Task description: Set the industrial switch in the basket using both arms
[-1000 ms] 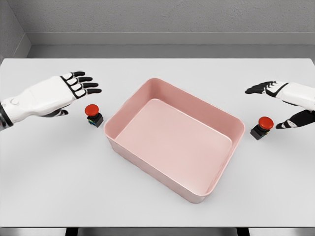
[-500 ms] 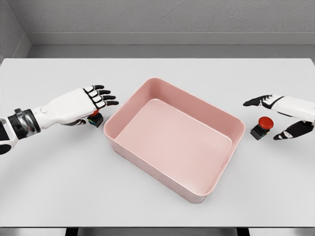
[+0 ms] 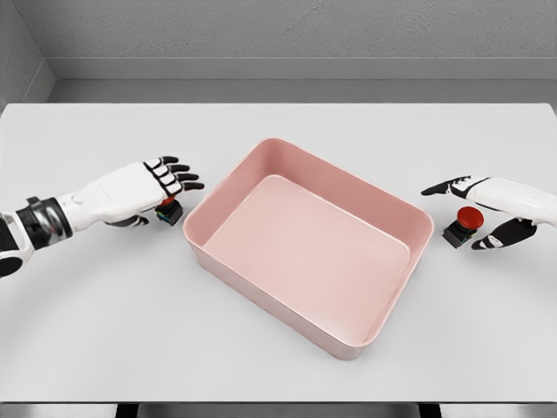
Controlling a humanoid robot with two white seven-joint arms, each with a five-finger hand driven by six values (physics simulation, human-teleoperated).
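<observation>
Bare simulated test bench

A plain white table (image 3: 278, 366) stretches under both hands, a grey wall (image 3: 287, 30) and floor strip lie beyond them, and only a pink basket (image 3: 218, 261) sits between the hands; surfaces are flat, clean and rendered, with no furnishings.

Illumination is bright, even and diffuse, with no single identifiable source. The white table (image 3: 278, 348) renders almost uniformly, without glare or hot spots. Shadows are soft and short: a faint contact shadow runs along the pink basket (image 3: 361, 344) at its 7 o'clock side, and small dark patches sit beneath the left hand (image 3: 148, 187) and right hand (image 3: 487, 209). The basket interior shows a gentle gradient, lighter on the floor. Focus is sharp throughout. Straight edges show no visible distortion. Slight compression softness appears on fine detail.
</observation>
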